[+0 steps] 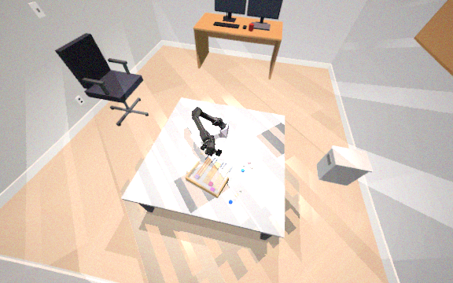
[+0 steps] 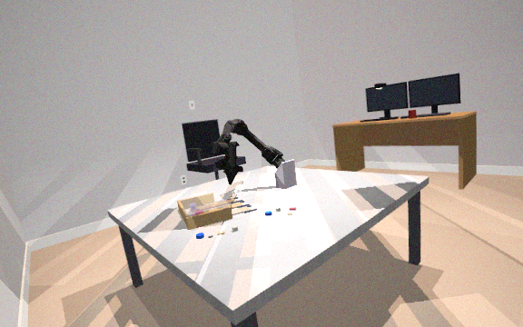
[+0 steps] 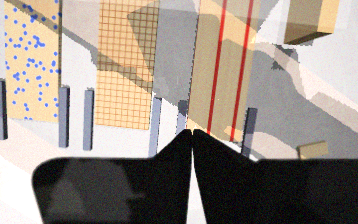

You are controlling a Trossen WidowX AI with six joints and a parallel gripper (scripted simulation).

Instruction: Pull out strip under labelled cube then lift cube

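Observation:
My gripper is shut with nothing visible between its fingertips. It points down over the near end of the strip with two red lines, at that strip's left edge in the wrist view. A grid-patterned strip and a blue-dotted strip lie to its left. A lilac cube is at the far end of the red-lined strip, inside the wooden tray. A magenta cube and a purple cube are also there. No label is readable; the wrist view shows no cube.
Grey upright guides flank the strip ends. A tray wall end shows at upper right in the wrist view, with a small tan block below. Blue discs and small bits lie beside the tray. A lilac-grey block stands by the arm's base.

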